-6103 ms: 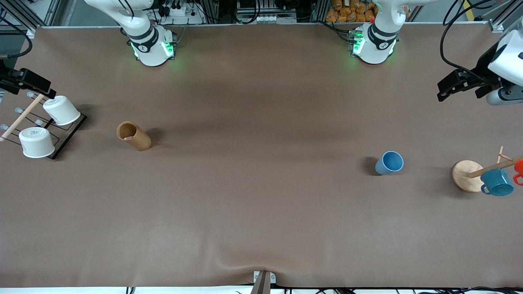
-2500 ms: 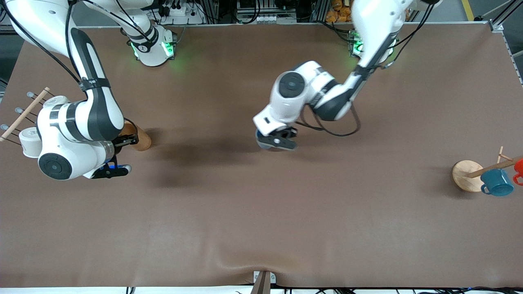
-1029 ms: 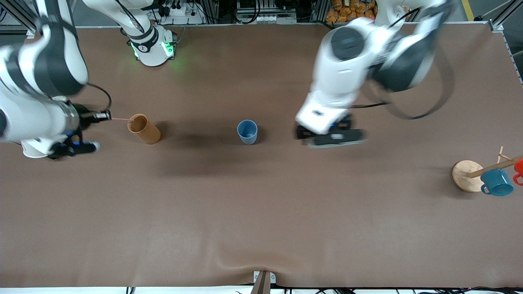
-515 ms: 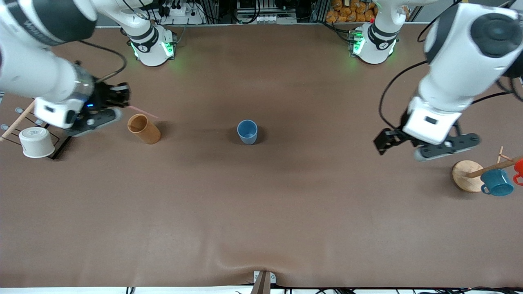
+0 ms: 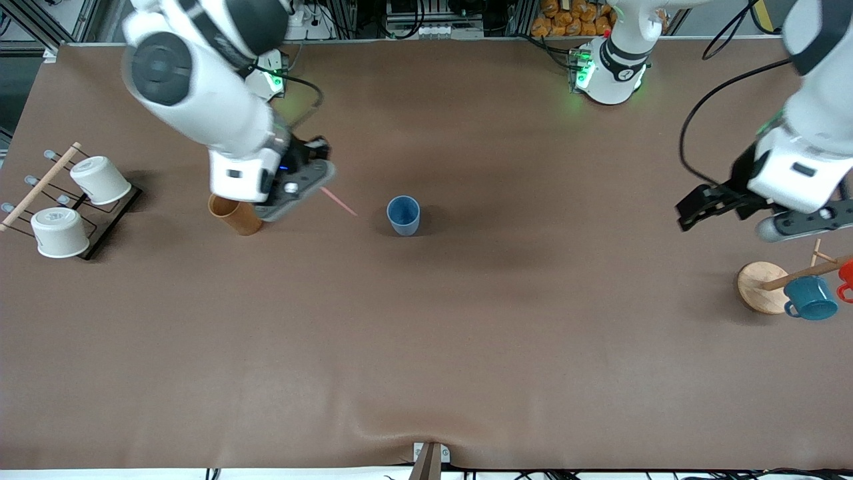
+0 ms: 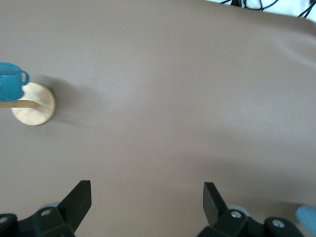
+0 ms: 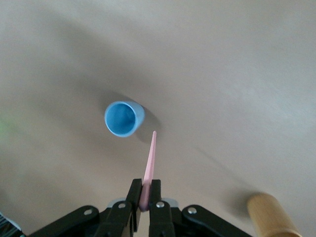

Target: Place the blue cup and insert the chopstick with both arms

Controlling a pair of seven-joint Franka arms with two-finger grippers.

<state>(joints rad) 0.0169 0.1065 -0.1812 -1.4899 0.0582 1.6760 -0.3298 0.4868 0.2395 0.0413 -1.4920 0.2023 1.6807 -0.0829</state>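
— Where is the blue cup sitting now?

— It is standing upright on the brown table, mouth up, in the same spot as half a second ago, much nearer the right arm's end than the left's. The brown cylindrical holder is lying toward the right arm's end from the cup, well apart from it.

— And the chopstick?

— The right gripper is pinching it between closed fingers. Half a second ago that gripper was hanging on the holder's outer side, toward the rack of white cups; now it is hovering between the holder and the blue cup, having crossed over the holder. The pink stick is pointing at the cup, its tip near the cup but not touching. In the right wrist view the chopstick is aiming just beside the cup's rim.

— What is the left arm doing?

— The left gripper is empty, its jaws spread wide, and it is drawing farther from the blue cup, now over the table near the wooden mug stand with the teal mug.
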